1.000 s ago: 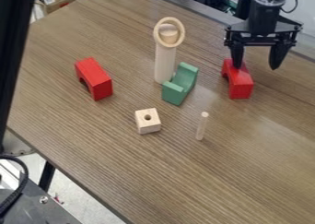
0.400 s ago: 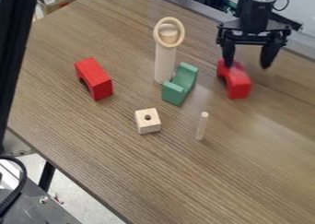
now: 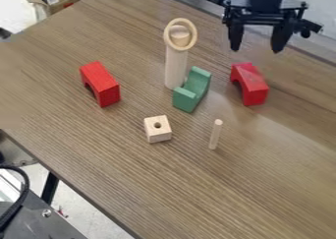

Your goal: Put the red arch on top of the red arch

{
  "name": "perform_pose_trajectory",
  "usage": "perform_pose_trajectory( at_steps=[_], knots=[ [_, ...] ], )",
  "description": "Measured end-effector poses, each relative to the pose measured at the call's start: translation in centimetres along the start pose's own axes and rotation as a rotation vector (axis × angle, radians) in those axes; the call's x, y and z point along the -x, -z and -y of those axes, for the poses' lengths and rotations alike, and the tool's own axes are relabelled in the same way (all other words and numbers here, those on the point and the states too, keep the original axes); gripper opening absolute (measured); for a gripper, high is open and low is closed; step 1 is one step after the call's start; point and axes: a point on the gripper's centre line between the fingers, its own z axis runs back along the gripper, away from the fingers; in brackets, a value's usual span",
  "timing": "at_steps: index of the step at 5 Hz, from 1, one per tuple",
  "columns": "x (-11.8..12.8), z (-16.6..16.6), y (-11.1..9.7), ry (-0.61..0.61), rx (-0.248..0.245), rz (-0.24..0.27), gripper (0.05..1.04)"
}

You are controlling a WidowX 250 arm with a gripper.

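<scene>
In the camera view, the gripper (image 3: 255,45) is at the upper right, fingers apart, nothing between them. One arch (image 3: 249,84) sits on the table (image 3: 275,154) just below it, the other (image 3: 100,84) at left. Nothing is stacked (the job looks barely begun); grasping, carrying and placing all remain.

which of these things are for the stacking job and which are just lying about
For the job:
- red arch at the left
- red arch at the right, under the hand
- hand

Just lying about:
- green curved block
- wooden cylinder with a ring on top
- wooden cube with a hole
- thin wooden peg
</scene>
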Motion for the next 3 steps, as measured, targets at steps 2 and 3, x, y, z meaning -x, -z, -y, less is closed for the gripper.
perform_pose_trajectory(
  at_steps=[2,3],
  knots=[
    [0.6,0.0,1.0,-0.058,0.009,-0.016,0.998],
    [0.5,0.1,2.3,-0.07,-0.001,-0.012,0.999]
  ],
)
